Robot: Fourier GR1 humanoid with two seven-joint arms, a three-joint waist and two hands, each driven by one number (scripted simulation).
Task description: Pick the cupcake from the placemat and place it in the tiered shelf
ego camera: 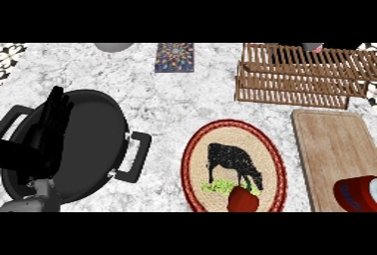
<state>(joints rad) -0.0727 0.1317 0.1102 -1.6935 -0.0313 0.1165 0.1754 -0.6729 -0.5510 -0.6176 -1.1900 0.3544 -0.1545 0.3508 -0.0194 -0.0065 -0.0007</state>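
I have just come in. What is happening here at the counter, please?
The cupcake sits at the near edge of the oval placemat, and no hand is near it. The robot's left hand rests open, fingers up, at the left over a black pan. The right hand does not show. The wooden tiered shelf stands at the far right.

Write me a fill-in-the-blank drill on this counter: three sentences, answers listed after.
1. The cupcake sits on the placemat, which pictures a black ____.
2. The tiered shelf is made of ____.
3. The black pan lies to the placemat's ____.
Missing words: cow; wood; left.
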